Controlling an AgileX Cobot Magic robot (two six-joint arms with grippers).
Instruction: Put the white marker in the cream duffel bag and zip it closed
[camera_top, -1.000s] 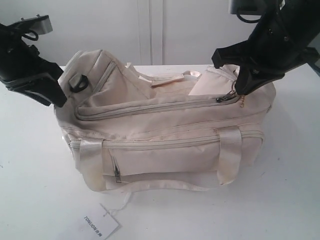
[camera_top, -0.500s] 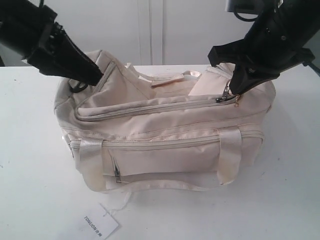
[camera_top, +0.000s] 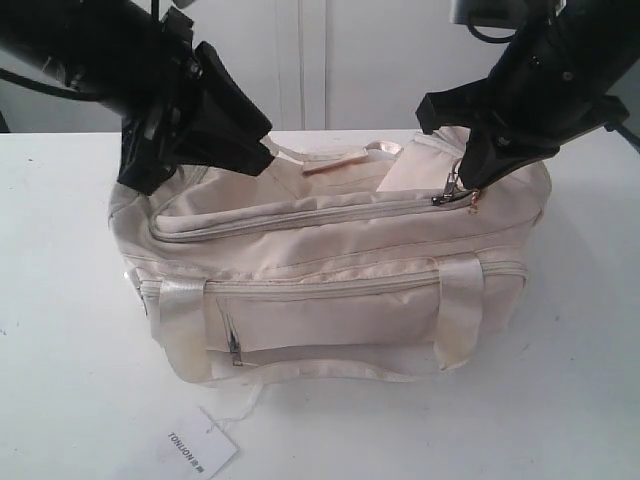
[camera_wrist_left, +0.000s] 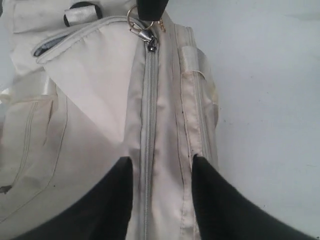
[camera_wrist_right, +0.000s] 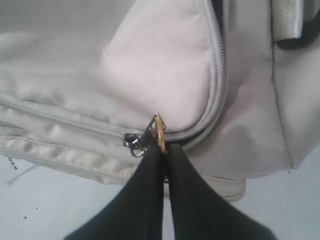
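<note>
**A:** What is the biggest worry here?

**B:** The cream duffel bag itself. It is soft and sits loose on the worktop. A tug on the zip could drag or crumple the whole bag instead of running the slider.

**A:** Is the left gripper bracing it?

**B:** It is spread and holds nothing, one finger on each side of the zipper, at the end opposite the pull. Unless it presses down, the fabric may bunch.

**A:** And the right?

**B:** The right gripper is clenched on the gold ring pull. That ring is thin and could slip out.

**A:** Where is the white marker?

**B:** No view shows it. I judge it is inside the bag, but I cannot confirm that.

**A:** Is anything in the way?

**B:** The satin strap hangs below the zip. The paper tag lies apart, in front of the bag.
</note>
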